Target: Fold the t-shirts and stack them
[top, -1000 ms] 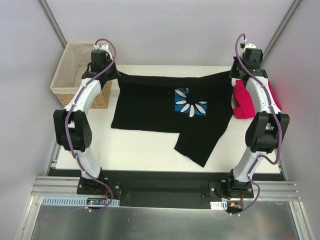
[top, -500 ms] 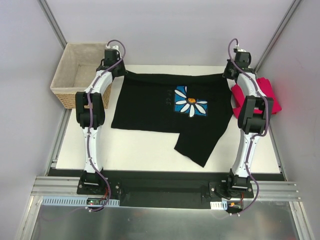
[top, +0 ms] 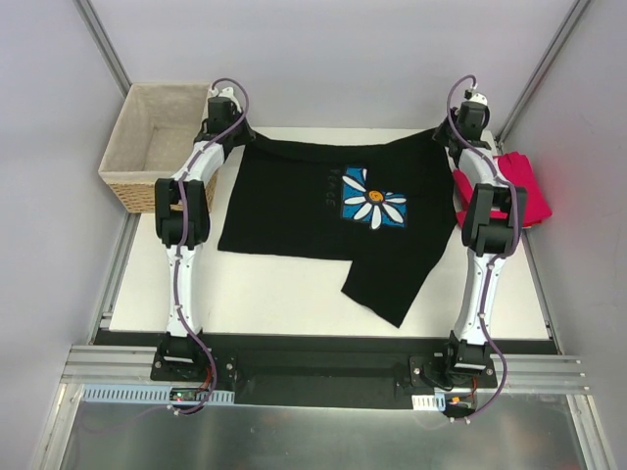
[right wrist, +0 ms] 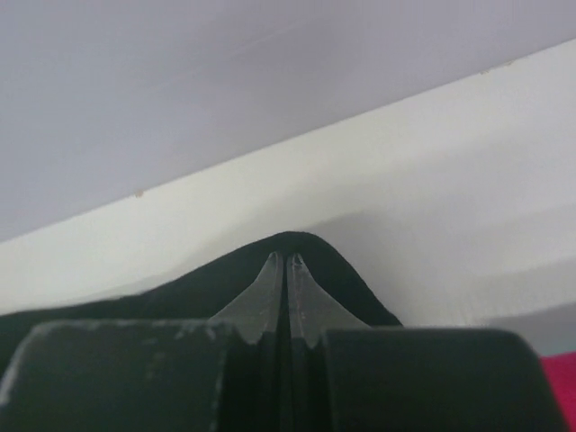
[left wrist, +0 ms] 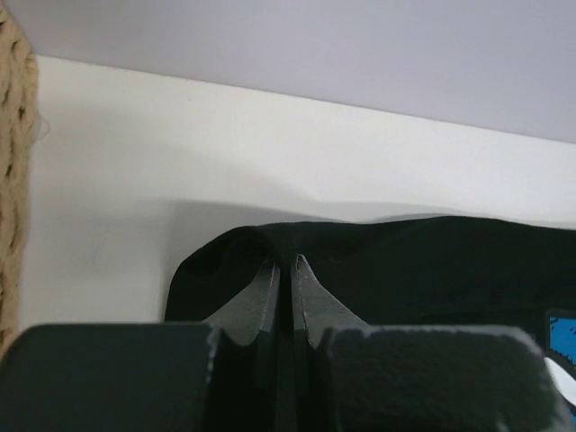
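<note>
- Status left: my left jaws are clenched on the far-left corner of the black t-shirt (top: 294, 206). The wrist view shows a fold of cloth pinched between the fingertips (left wrist: 263, 297) and humped up over them.
- Status right: my right jaws are clenched on the far-right corner of the same shirt. That wrist view shows a peaked fold of black cloth wrapped over the closed tips.
- Left arm (top: 182, 211) and right arm (top: 488, 220) are both stretched out to the far edge of the desk (top: 274, 294), one on each side of the shirt.
- Black t-shirt lies spread over the middle of the desk. Its far edge runs from one grip to the other, close along the desk's far edge.
- Far-right corner of the shirt sits a bit further back than the far-left one.
- Print is face up: a blue square with a white daisy (top: 373, 204), right of the shirt's centre.
- On the near side the shirt's left part ends in a straight edge. The right part juts on as a slanted flap toward the near edge of the desk and stops short of it.
- Pinkish-red t-shirt (top: 519, 181) is bunched near the far-right corner of the desk, just right of my right arm, which hides part of it. Can't tell whether it touches the black one.
- Wicker basket (top: 147, 137) with pale lining sits at the far-left corner, just left of my left arm. Can't tell whether it stands on the desk or beside it.
</note>
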`<state>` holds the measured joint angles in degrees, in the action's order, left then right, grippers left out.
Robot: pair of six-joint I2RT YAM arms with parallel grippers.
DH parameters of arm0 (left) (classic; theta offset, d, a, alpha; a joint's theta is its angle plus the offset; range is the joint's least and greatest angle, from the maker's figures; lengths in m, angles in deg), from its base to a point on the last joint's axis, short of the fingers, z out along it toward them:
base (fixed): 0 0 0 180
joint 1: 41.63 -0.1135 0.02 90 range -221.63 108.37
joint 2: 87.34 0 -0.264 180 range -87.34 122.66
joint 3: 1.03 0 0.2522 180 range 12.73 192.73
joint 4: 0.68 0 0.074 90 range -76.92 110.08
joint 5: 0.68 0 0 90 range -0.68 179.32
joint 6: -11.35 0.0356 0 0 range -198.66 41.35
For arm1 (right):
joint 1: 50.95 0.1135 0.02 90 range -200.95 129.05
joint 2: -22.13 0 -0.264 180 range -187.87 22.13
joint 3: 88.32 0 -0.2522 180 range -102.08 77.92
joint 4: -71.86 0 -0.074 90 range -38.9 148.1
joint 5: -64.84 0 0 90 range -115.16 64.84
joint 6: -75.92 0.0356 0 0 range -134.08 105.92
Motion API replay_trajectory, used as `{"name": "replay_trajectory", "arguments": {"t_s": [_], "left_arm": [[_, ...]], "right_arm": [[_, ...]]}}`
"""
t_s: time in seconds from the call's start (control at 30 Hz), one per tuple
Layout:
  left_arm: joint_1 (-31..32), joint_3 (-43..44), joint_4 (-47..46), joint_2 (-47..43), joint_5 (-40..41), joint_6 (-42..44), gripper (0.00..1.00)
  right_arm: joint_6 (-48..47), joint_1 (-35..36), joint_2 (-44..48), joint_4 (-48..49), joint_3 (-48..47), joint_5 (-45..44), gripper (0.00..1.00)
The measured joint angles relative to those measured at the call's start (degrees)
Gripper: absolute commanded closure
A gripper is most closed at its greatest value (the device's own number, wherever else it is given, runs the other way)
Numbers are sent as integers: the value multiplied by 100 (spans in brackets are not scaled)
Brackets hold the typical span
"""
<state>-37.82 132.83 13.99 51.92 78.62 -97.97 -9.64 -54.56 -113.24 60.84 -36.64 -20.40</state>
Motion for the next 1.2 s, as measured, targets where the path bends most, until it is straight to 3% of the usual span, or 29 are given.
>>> {"name": "replay_trajectory", "arguments": {"t_s": [0.07, 0.27, 0.33, 0.37, 0.4, 0.47, 0.57, 0.6, 0.67, 0.93, 1.1, 1.2], "left_arm": [[0, 9, -223, 92, -66, -74, 95], [-7, -4, -1314, 326, -164, -205, 94], [-15, -2, -1773, 415, -210, -315, 89], [-15, 28, -1982, 498, -225, -404, 82], [-15, 107, -2175, 603, -238, -479, 66], [-17, 319, -2459, 866, -254, -673, 49], [-17, 437, -2673, 1137, -262, -955, 34], [-20, 437, -2691, 1187, -269, -1025, 30], [-20, 411, -2732, 1259, -282, -1145, 27], [-55, -116, -3056, 1119, -413, -1110, 23], [-55, -267, -2863, 525, -431, -758, 16], [-55, -267, -2747, -63, -452, -527, 18]], "right_arm": [[168, 0, -103, 297, 0, -26, 94], [417, 0, -444, 1287, -11, -190, 93], [450, 0, -605, 1552, -116, -229, 87], [476, 0, -715, 1696, -214, -247, 75], [520, 0, -822, 1836, -299, -256, 65], [675, -7, -1012, 2094, -428, -256, 52], [881, -26, -1185, 2328, -509, -254, 28], [925, -28, -1217, 2367, -509, -256, 10], [1021, -33, -1231, 2430, -498, -258, 0], [922, -33, -804, 3051, 289, -450, 4], [382, -33, 396, 2579, 748, -442, 4], [2, -37, 1384, 2105, 684, -367, 4]]}}
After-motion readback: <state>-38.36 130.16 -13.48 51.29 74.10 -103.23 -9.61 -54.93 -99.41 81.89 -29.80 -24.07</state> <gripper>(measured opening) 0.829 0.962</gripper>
